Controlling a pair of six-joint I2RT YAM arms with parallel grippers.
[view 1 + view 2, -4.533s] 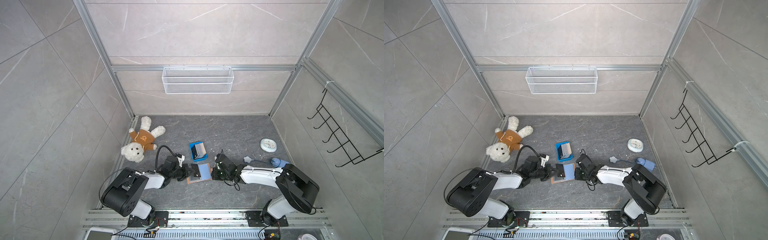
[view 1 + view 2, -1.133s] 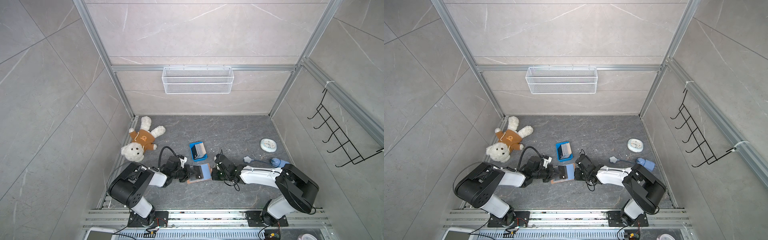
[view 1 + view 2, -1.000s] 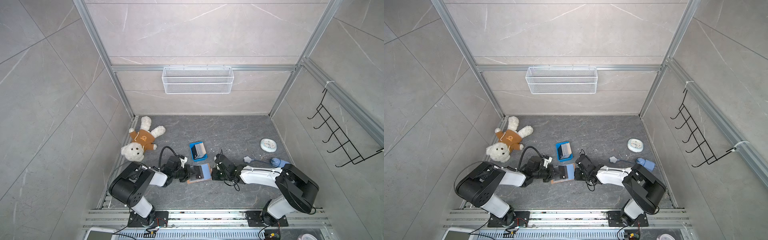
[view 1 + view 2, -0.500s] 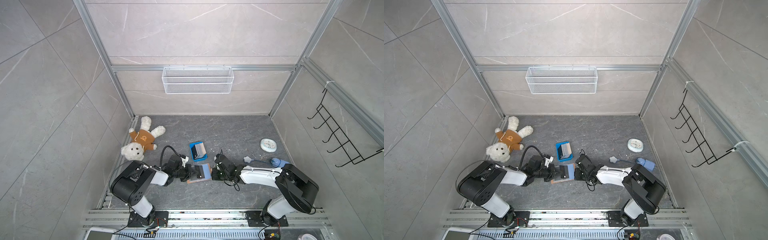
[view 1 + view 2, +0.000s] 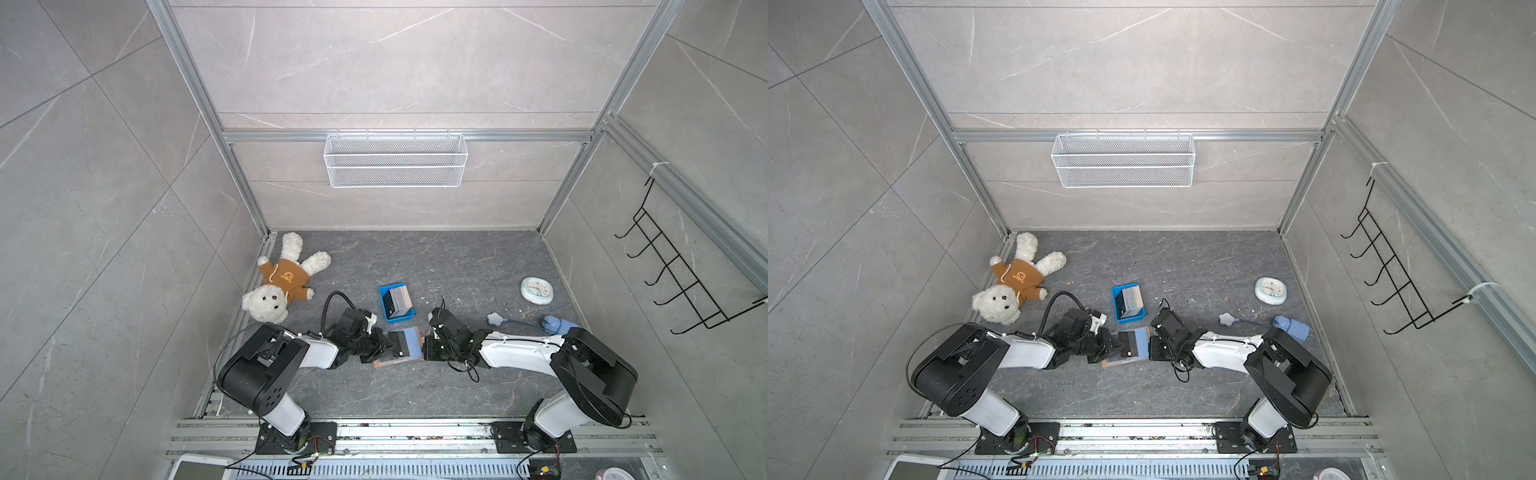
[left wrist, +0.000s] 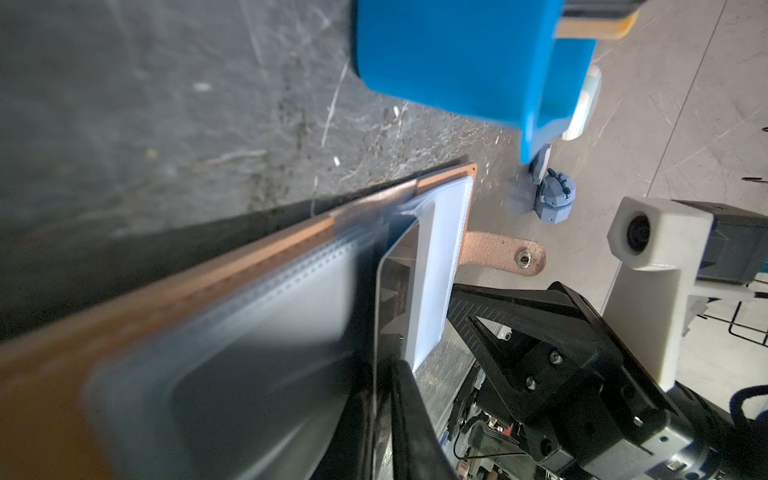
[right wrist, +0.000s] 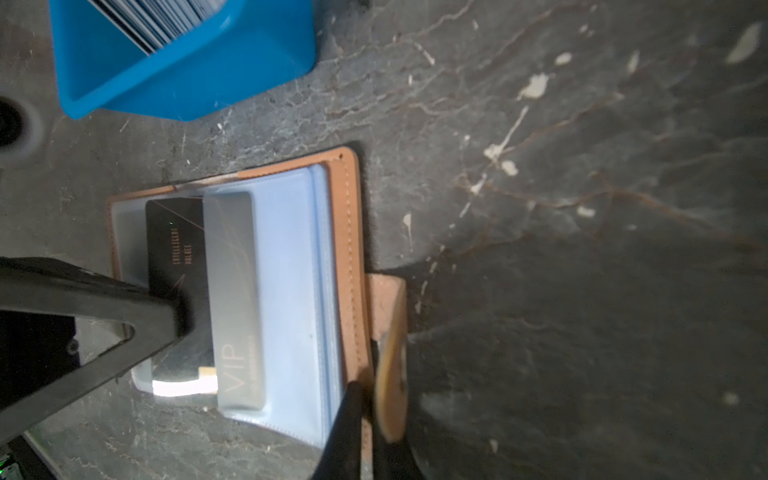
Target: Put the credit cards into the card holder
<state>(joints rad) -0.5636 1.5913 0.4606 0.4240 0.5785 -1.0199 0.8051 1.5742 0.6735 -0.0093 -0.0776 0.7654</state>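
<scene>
Right wrist view puts your right end effector [image 7: 370, 436] nearest. Its jaws are closed on the card holder [image 7: 349, 216] at the cover edge beside the snap strap [image 7: 386, 291], pinning the tan booklet open on the surface [image 7: 582, 208]. Just beyond, a black VIP card [image 7: 174, 249] sits partly inside a clear bluish sleeve [image 7: 291, 270]. Its bare end sticks out toward the left end effector [image 5: 383, 347], one finger of which lies on the card. Those jaws look narrow around the card's trailing edge, but you cannot tell whether they pinch it or only flank it. Expect the card to be light, stiff and slick, so take it by the exposed short edge and push it flat along the sleeve. The sleeve is likely limp and could buckle, and the light holder would probably slide without the right-hand hold. Farther back, the remaining credit cards [image 7: 166, 16] stand in the blue tray [image 7: 208, 70].
</scene>
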